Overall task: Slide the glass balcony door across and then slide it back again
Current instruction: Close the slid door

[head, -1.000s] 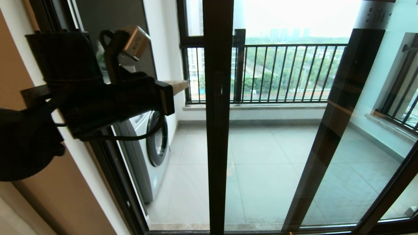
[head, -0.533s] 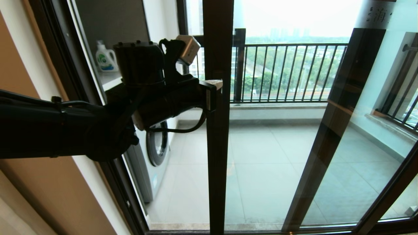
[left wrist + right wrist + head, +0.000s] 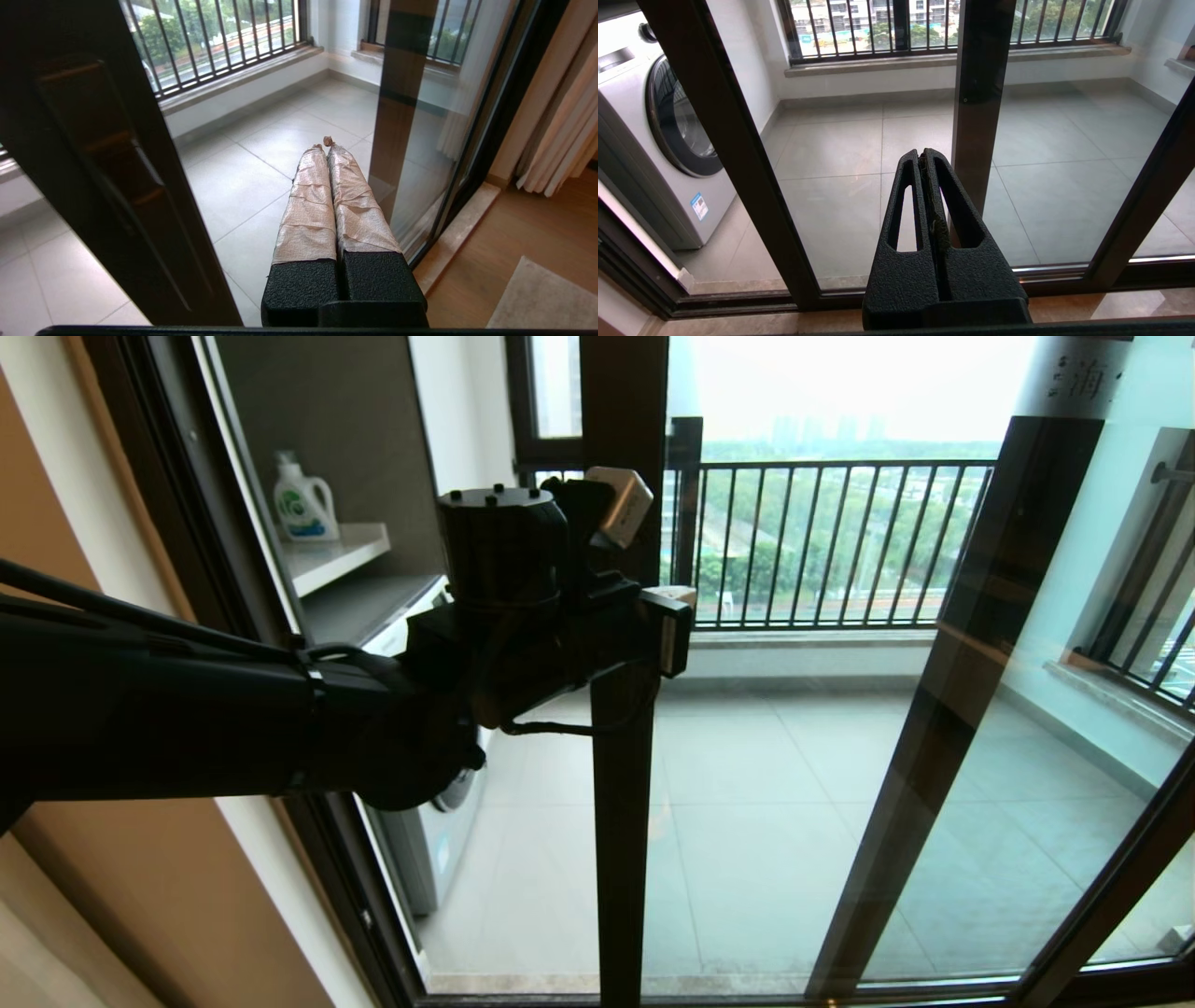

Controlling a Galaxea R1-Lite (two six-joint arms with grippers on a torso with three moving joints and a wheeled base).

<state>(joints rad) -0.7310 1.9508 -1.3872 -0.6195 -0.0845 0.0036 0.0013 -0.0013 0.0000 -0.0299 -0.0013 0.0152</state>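
- Reaching across from the left, the left gripper has its taped fingers pressed flat together, holding nothing; in the head view its end shows just past the right edge of the dark upright of the glass balcony door.
- The door's upright stands mid-scene, glass to its right, and an open gap on its left leads through to the washing machine and the shelf with a detergent bottle.
- The recessed handle lies on the upright's face, beside the fingers and not between them.
- Likely slip: with the fingers closed and nothing gripped, a push would rest on the frame edge alone, and the taped tips could skate off the smooth metal or press on the glass.
- A second risk: the wrist cable hangs in front of the upright and might snag.
- Room: the left gap is free for sliding; farther right a second dark upright limits travel.
- The right gripper hangs low and near before the door, fingers together, idle.
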